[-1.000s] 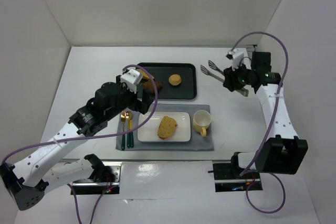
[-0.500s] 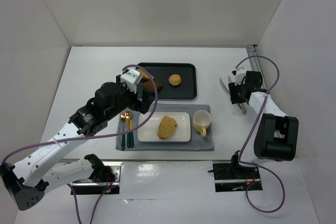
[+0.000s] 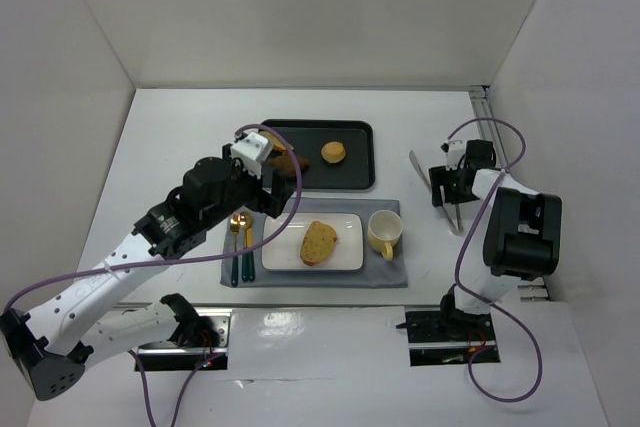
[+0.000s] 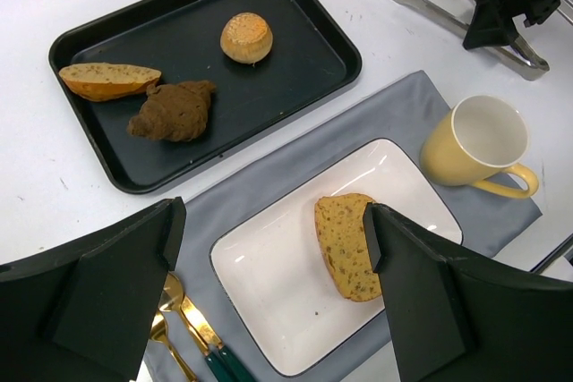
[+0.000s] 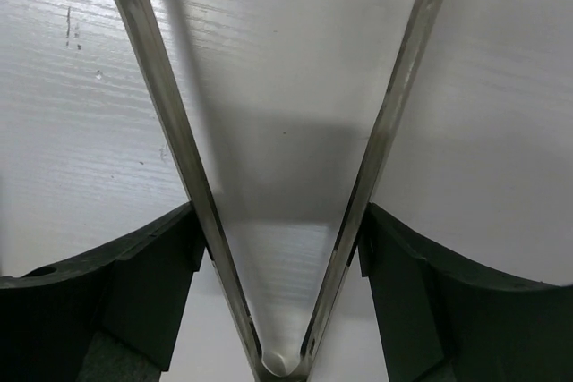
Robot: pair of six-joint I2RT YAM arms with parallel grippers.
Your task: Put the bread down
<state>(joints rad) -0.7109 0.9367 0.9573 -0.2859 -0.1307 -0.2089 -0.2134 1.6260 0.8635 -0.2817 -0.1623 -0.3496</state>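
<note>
The bread (image 4: 347,245) is lying flat on the white plate (image 4: 269,292), just beside the yellow mug (image 4: 483,145), so the placing step is looking finished. The left tool (image 4: 273,219) is hanging released and empty above the plate. The right tool (image 5: 279,221) is letting go of the tongs (image 5: 192,194), its 2 fingers opening around their splayed arms, low over the table (image 3: 180,137). The next move is likely calling for lifting clear of the tongs without dragging them.
</note>
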